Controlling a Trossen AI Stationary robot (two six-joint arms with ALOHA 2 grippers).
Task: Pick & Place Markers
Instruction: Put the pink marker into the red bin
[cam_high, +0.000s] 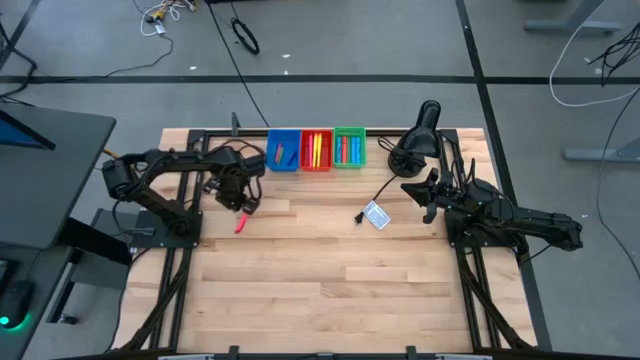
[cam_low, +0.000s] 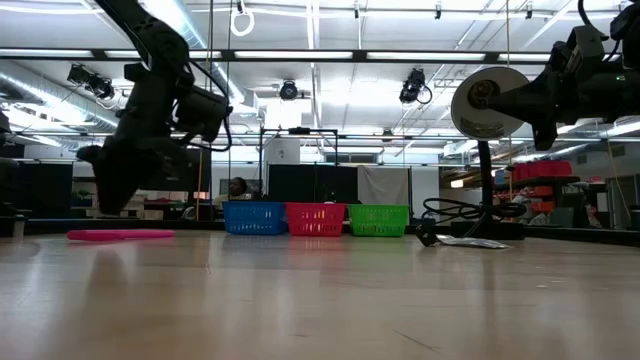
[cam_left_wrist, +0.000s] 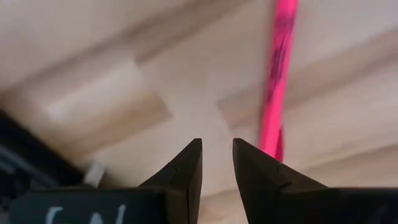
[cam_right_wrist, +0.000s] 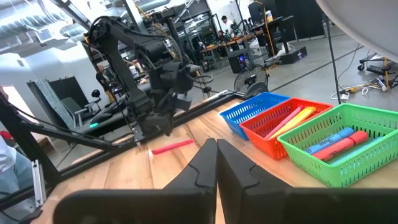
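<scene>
The step in hand looks like the pickup of the last loose marker: 1 pink marker (cam_high: 241, 222) lies flat on the table (cam_high: 330, 280), on the left side, nearer than the bins. The left gripper (cam_high: 245, 204) hangs just above it, jaws narrowly parted and holding nothing; in the left wrist view the pink marker (cam_left_wrist: 278, 81) sits just beside the fingertips (cam_left_wrist: 252, 155), not between them. The next move probably calls for a small sideways shift, wider jaws, then a descent.

The right gripper (cam_right_wrist: 217, 149) waits at the right side of the table, jaws closed and empty.

3 bins stand in a row at the far edge. The blue bin (cam_high: 283, 150) holds at least 1 marker, the red bin (cam_high: 316, 150) holds yellow and pink markers, and the green bin (cam_high: 349, 148) holds blue and red ones.
</scene>
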